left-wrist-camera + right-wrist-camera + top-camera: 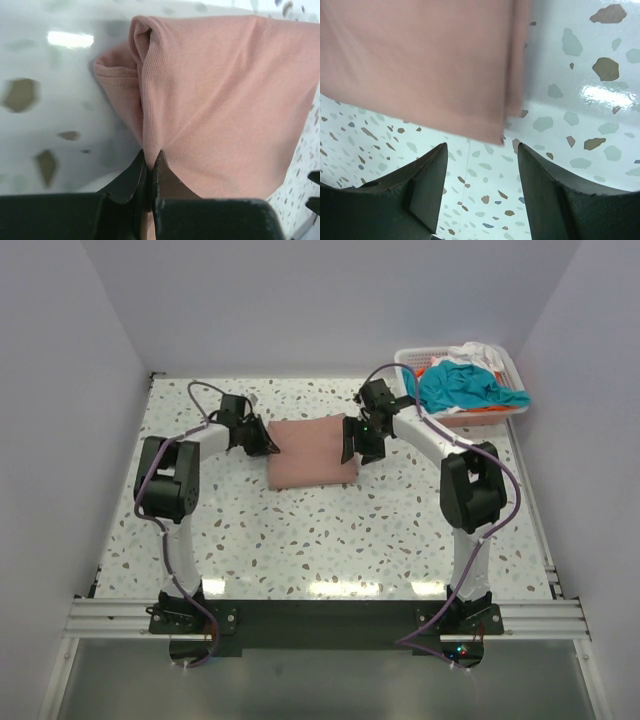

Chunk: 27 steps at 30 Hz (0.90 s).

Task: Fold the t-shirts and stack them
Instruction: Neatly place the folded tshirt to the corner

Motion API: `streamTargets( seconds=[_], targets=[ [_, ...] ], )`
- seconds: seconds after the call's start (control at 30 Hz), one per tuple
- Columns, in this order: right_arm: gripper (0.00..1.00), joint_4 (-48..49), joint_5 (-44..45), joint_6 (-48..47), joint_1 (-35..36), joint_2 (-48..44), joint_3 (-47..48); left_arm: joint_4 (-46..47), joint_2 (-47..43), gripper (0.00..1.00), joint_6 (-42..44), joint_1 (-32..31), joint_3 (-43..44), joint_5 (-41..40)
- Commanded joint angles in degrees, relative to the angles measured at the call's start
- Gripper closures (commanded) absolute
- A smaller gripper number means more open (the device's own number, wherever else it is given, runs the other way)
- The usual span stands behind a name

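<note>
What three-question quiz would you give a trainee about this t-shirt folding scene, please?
1. True or false: the left tool is shut on an edge of the pink t-shirt.
2. Pick one. The right tool is: A) open, holding nothing, near a corner of the pink t-shirt; B) shut on the pink t-shirt; C) hidden from every camera.
3. Fill in: the teal t-shirt lies on top of a white ____ at the far right.

Key: 1. True. 2. A. 3. basket.
</note>
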Motion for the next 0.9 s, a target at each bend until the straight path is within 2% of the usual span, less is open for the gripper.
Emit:
streamTargets(
  seconds=[0.0,0.27,0.5,0.77,0.87],
  targets=[
    [0.39,-2.2,1.6,0.0,0.0,-1.2,3.5,-3.2,0.9,1.00,3.8,5.3,4.3,-6.1],
    [0.39,-4.1,1.8,-0.4,0.0,0.6,7.1,-8.9,4.0,1.00,9.1,14.5,14.4,-13.5],
    [0.39,-5.5,1.7,-0.9,-0.1,2.5,9.3,-13.2,10.3,1.00,11.5,22.1,28.2,-19.3],
    [0.39,-7.3,1.1,-1.6,0.0,3.9,11.4,-13.7,16.4,1.00,15.3,26.5,38.4,-21.4],
    [0.39,-7.5,0.6,-1.7,0.0,4.0,11.5,-14.2,17.6,1.00,16.2,27.2,39.9,-21.6]
  ],
)
